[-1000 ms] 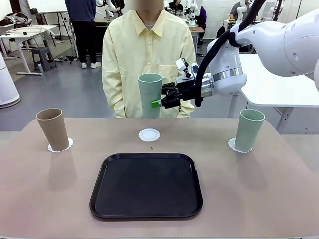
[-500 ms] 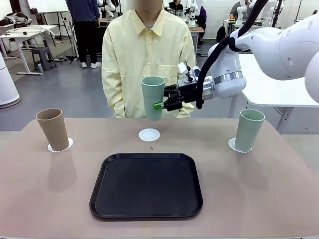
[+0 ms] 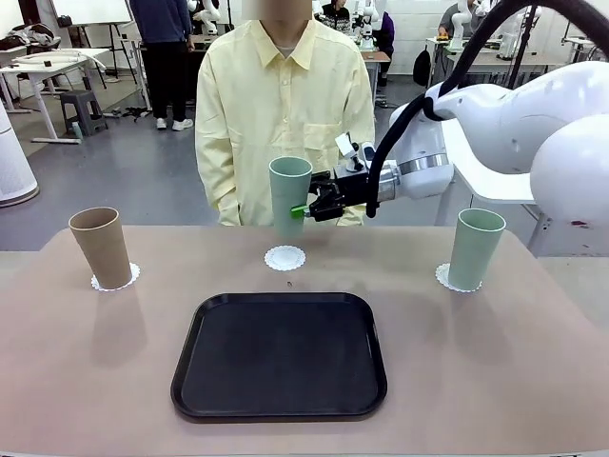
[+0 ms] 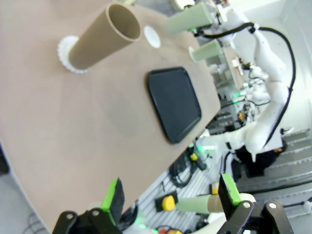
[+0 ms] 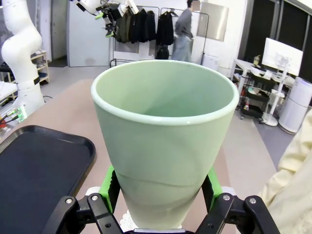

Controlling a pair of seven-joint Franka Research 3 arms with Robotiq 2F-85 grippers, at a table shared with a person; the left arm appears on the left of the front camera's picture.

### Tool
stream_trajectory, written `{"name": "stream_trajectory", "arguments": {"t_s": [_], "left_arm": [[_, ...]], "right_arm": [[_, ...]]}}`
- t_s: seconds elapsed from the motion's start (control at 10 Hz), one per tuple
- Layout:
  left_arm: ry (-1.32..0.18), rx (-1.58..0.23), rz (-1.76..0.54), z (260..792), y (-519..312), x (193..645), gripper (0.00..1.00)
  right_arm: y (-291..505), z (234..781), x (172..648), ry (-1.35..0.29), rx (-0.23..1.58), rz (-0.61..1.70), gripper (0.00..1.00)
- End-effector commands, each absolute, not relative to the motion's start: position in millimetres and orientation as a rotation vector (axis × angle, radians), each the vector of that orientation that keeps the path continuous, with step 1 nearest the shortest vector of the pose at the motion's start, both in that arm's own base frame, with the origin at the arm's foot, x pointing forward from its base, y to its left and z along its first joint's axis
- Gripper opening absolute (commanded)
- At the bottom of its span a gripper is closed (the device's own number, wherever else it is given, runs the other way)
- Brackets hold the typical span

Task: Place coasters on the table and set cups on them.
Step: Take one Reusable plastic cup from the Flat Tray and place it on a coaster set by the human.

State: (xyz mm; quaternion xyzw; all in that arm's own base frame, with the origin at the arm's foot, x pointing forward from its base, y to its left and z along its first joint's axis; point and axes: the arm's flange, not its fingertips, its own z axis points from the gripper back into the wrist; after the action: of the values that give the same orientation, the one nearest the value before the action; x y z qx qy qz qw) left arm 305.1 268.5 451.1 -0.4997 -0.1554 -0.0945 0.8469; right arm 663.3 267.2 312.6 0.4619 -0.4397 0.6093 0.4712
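Far left of the surface [image 3: 57, 362]: tan cup [image 3: 100, 247] stands upright on a lacy white coaster [image 3: 115, 279], near the far edge. Left wrist view shows the same tan cup [image 4: 102, 37] on its coaster [image 4: 66, 51], well away from the left tool [image 4: 171, 199], whose green-padded fingers [image 4: 113, 200] stand wide apart with nothing between them, out past the surface edge.

Centre: black tray [image 3: 280, 355] sits bare on the near half. Just beyond its far edge lies a second coaster [image 3: 284, 257], uncovered. Right above it a mint cup [image 3: 289, 196] hangs upright in the air, clamped from the side by the right tool [image 3: 306, 209], arm reaching in from the right. Cup bottom is clear above the coaster, not touching it. Right wrist view: the mint cup [image 5: 164, 146] is pinched low between both green pads [image 5: 108, 187], with the tray [image 5: 41, 168] off to one side. Person in a yellow shirt [image 3: 276, 105] stands behind the far edge.

Right: second mint cup [image 3: 474, 248] upright on the third coaster [image 3: 445, 277].
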Motion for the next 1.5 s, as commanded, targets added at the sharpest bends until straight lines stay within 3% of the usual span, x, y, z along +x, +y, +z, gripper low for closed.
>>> {"name": "stream_trajectory", "arguments": {"t_s": [0.0, 1.4], "left_arm": [[-0.336, -1.070, -0.184, 454.4, 267.6, 305.3, 1.00], [-0.336, -1.070, -0.184, 454.4, 267.6, 305.3, 1.00]], "right_arm": [[271.5, 304.3, 681.9, -1.033, 1.177, 1.525, 0.83], [291.1, 255.2, 695.2, -0.843, 1.188, 1.505, 0.83]]}}
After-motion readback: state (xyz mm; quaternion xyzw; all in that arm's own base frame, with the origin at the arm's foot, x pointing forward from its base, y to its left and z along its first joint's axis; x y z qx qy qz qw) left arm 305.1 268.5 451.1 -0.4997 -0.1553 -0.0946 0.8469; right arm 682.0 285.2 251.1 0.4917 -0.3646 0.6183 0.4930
